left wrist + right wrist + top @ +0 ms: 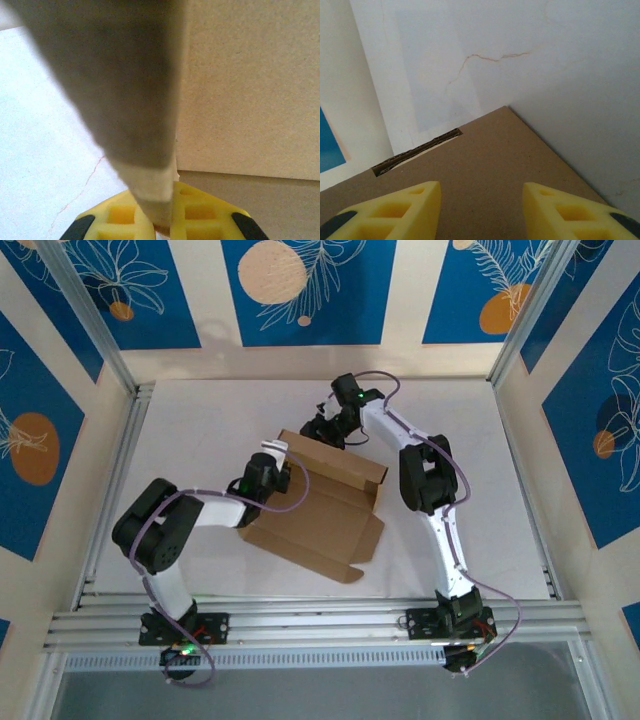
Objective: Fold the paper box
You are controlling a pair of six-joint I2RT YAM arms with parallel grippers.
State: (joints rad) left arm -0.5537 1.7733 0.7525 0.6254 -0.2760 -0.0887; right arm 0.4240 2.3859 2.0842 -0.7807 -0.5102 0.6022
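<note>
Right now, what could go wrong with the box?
1. The left gripper pinches only a thin flap of the box; the flap might slip out or crease wrongly.
2. The right gripper is open over the box's far corner, gripping nothing, so the box might slide on the table when the flap is pulled.

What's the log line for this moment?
left gripper: shut on paper box flap | right gripper: open above box | stage: partly folded
</note>
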